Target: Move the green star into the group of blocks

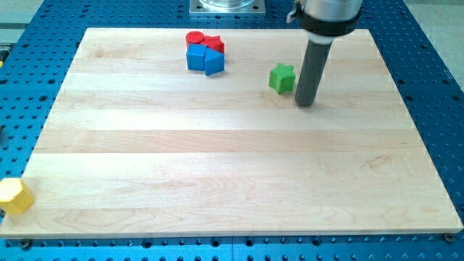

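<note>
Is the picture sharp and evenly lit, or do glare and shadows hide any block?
Camera view: light is even and soft, no strong glare on the wooden board; my tip casts only a faint shadow, just right of the green star; block edges look slightly soft, yet the red and blue group stays readable.

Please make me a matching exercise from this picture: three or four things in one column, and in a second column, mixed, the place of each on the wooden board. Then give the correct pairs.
Column one:
1. green star-shaped block
2. yellow block
3. my tip, the lower end of the dark rod
4. group of red and blue blocks

Column two:
A. at the board's bottom-left corner, partly over the edge
B. near the view's top, left of the centre
C. just to the view's right of the green star
D. between the group and the rod

Pairs: 1-D, 2-A, 3-C, 4-B
</note>
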